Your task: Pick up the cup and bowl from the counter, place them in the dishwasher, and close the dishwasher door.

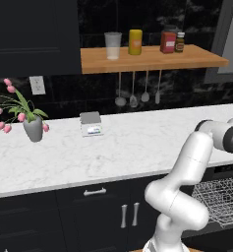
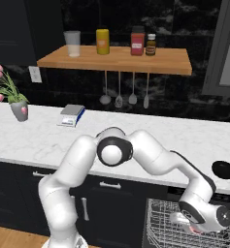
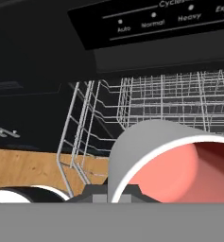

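My gripper (image 2: 195, 226) hangs low over the light grey wire rack (image 2: 160, 223) of the open dishwasher (image 1: 221, 197), shut on the cup (image 3: 170, 160). The cup is grey outside and pink-red inside. It lies tilted with its mouth toward the hand camera, just in front of the rack (image 3: 179, 99). Above the rack runs the black control strip (image 3: 156, 19) of the dishwasher. A black bowl (image 2: 226, 168) sits on the white marble counter (image 2: 39, 140) at the right, above the dishwasher. The counter (image 1: 137, 147) stretches left over black cabinets.
A grey vase of pink tulips (image 1: 33, 128) and a small kitchen scale (image 1: 91, 123) stand on the counter at the left. A wooden wall shelf (image 1: 147, 59) carries jars, with utensils (image 1: 137, 93) hung below it. The rack's wires surround the hand; wooden floor (image 3: 28, 168) lies beside it.
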Motion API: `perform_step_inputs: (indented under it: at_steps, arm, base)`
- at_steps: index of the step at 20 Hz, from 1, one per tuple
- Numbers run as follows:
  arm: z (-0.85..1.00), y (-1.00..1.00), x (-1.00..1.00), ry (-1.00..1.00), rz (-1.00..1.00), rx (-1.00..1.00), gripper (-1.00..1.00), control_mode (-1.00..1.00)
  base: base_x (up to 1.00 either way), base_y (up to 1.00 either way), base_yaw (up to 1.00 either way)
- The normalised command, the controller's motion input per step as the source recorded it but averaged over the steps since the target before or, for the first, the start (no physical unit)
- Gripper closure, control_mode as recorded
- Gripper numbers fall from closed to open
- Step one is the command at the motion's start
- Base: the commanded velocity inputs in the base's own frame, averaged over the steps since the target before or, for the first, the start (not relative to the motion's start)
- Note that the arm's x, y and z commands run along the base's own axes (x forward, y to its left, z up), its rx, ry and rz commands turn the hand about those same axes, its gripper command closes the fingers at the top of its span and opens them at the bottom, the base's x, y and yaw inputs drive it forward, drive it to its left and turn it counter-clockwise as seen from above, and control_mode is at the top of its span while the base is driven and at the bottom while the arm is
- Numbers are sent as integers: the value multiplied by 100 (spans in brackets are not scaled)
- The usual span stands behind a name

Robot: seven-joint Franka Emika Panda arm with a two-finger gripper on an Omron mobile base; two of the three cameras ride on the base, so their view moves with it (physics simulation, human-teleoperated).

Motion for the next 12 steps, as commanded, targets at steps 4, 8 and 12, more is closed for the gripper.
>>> perform_step_inputs:
  at_steps: [4,8,12]
  arm:
    - [-47,0,10,-1,0,0,100,-100]
    - [-72,0,1,0,0,0,100,-100]
    - [-74,0,0,0,0,0,100,-100]
  base:
    - [0,0,0]
    - [0,0,0]
    - [0,0,0]
